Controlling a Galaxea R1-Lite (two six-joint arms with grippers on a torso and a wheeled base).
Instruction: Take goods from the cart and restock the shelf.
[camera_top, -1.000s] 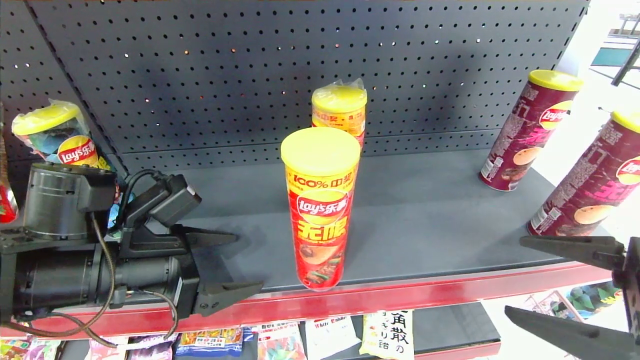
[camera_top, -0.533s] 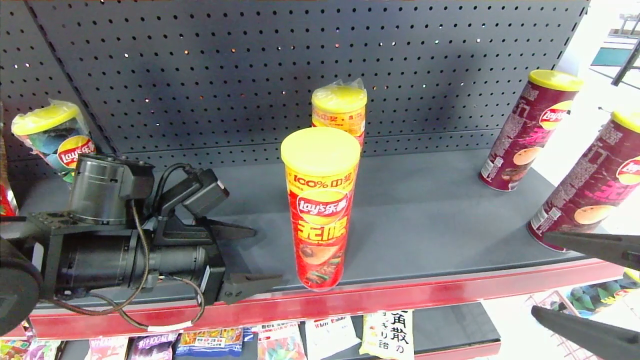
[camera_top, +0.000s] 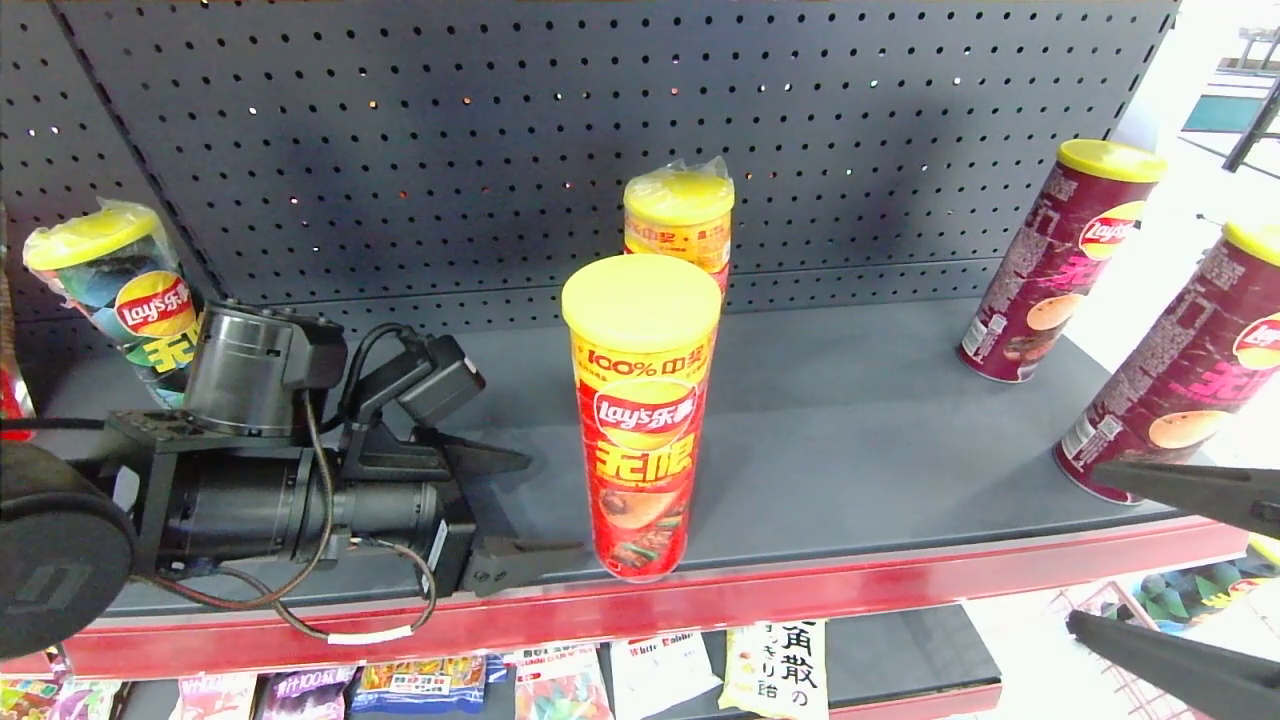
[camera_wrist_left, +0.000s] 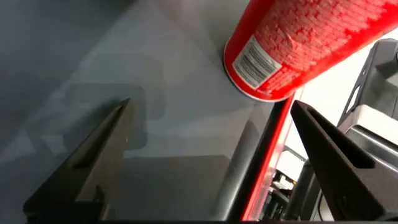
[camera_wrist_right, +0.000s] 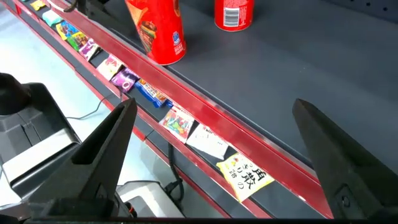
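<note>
Standing at shelf edge (camera_top: 800, 592): red can (camera_top: 640, 430)

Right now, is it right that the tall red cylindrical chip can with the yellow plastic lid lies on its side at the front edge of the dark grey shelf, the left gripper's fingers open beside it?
Not quite: the head view shows the tall red yellow-lidded chip can standing upright at the front edge of the dark grey shelf, the left gripper open beside it.
</note>
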